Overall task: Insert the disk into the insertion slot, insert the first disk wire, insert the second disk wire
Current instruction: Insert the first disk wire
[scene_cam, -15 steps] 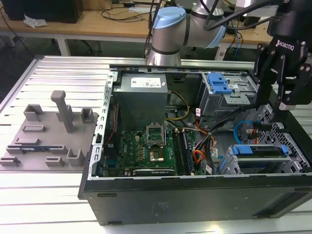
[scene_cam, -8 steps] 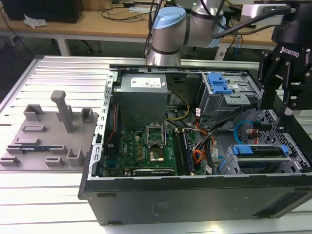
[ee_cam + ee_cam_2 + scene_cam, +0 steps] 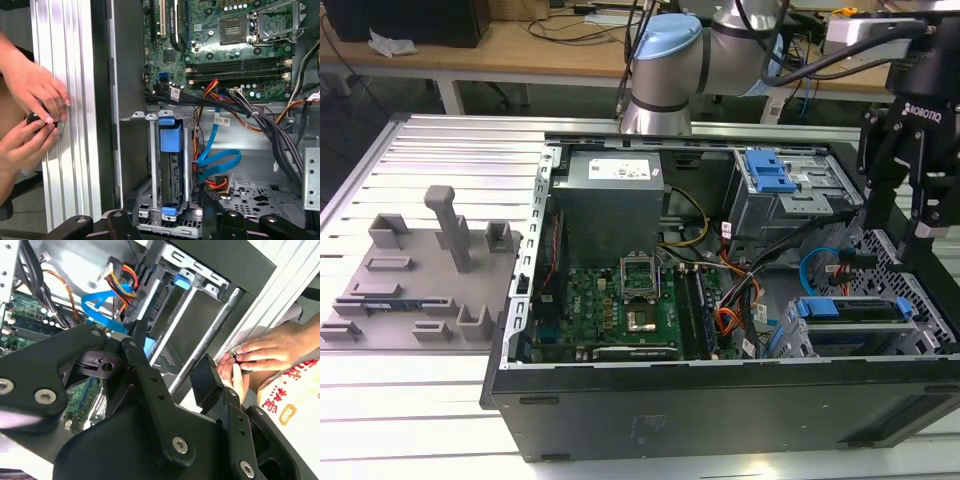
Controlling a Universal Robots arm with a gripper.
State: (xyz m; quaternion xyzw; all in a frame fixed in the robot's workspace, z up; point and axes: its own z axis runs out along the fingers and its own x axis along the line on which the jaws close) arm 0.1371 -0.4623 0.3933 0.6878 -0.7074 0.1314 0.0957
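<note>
The insertion slot (image 3: 151, 150), that grey perforated drive cage, sat in a corner of the open PC case (image 3: 720, 410), and a disk in a blue carrier (image 3: 171, 145) was sitting inside it. Right beside the cage, the second disk wire (image 3: 220, 159) (the light-blue flat one) made a loop. The first disk wire (image 3: 216, 183), the orange/red/black bundle, ended next to that loop. Couldn't tell whether either connector was actually seated.

The gripper (image 3: 900, 215) hung over the cage end of the case with its fingers spread wide and nothing between them. Past the cables was the motherboard (image 3: 235, 45). In the exterior view, the taller bay with a blue latch (image 3: 770, 172) stood farther from the camera than the cage. A grey fixture plate (image 3: 410, 270) lay on the slotted aluminium table (image 3: 470, 150) at the exterior view's left. A person's hands (image 3: 35, 90) were at the table edge outside the case, pinching something small and dark.
</note>
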